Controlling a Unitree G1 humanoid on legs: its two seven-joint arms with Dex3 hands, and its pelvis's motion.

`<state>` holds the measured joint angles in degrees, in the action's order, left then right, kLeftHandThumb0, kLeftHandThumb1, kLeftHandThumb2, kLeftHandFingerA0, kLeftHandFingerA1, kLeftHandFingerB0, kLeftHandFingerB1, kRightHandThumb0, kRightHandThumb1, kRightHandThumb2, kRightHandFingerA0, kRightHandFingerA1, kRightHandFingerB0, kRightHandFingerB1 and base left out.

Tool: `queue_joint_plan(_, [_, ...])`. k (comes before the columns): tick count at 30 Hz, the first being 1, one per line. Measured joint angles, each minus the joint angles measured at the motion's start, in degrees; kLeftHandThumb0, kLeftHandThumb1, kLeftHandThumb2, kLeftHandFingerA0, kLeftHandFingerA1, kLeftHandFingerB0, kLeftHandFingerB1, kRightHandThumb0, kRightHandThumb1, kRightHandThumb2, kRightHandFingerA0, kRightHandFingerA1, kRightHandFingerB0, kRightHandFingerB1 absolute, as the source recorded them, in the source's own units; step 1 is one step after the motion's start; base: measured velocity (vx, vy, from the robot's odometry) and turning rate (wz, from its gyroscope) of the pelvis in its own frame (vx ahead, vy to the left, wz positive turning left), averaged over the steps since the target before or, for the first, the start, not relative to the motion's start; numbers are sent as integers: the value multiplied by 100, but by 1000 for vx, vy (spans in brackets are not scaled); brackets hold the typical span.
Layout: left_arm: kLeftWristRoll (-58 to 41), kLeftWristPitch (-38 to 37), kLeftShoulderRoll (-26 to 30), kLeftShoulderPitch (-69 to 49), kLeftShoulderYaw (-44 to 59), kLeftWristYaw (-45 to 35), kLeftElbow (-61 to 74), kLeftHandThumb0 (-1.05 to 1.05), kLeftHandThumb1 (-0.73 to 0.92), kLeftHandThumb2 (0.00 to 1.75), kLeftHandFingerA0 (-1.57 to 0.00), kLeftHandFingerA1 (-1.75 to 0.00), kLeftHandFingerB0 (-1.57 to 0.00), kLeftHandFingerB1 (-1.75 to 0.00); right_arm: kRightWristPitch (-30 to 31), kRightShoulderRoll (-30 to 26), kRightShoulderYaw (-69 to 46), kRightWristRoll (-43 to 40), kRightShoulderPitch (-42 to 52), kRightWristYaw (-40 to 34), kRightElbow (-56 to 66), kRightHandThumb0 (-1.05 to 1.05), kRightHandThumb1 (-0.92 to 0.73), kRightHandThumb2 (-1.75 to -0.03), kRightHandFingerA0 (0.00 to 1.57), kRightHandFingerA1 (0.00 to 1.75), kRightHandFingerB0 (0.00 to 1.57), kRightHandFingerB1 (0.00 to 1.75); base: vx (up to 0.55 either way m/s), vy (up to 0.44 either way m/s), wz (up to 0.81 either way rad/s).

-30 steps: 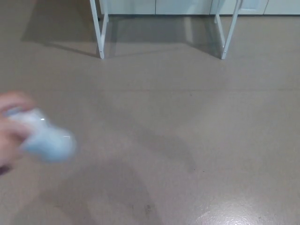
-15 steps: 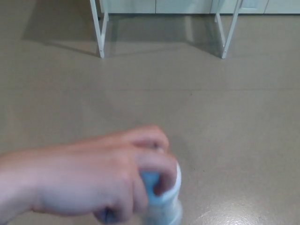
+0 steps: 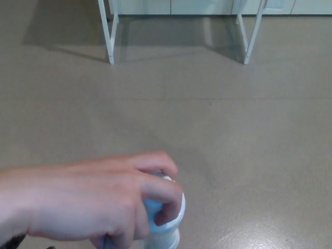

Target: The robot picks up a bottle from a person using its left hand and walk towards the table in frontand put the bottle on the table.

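Well, I cannot make out either of my hands for sure from my head camera, so I cannot tell whether my left hand or my right hand is open or closed; neither one has anything I can see.

What fills the lower left of my view is a person's hand (image 3: 88,207), reaching in from the left edge, large and blurred. Its fingers (image 3: 155,189) are curled over the top of the bottle (image 3: 165,231), which is pale white with a light blue part showing between the fingers. The bottle sits at the very bottom of the view, a little left of centre, held above the floor (image 3: 233,129) and cut off by the lower edge. I cannot tell whether it is upright or tilted.

The floor is plain grey-brown, with a bright glare patch near the bottom right. Far from the bottle, at the top of the view, two white table legs (image 3: 108,36) stand on the floor, one left of centre and the other (image 3: 250,36) right of centre, with shadow between them. Pale cupboard fronts (image 3: 197,6) run along the top edge behind them. A small dark patch (image 3: 13,243) shows at the bottom left corner, under the person's wrist; I cannot tell what it is.
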<state>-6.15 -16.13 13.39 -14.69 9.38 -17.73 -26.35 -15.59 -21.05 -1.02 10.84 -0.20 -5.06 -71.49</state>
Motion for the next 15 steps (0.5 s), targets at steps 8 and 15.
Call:
queue_joint_plan(8, [-7,55,79,-326,-547,-152,1982,-58,38,73,-1,-31,0,0,2,28,5,-4,-62,31,1,-36,-57,-75,64,54,52,49,0,0,0])
queue_joint_plan(15, [-11,226,298,-344,-1186,-351,3606,-62,40,76,0,-27,0,0,7,41,26,-3,-96,66,-6,-35,-57,-74,64,53,51,48,0,0,0])
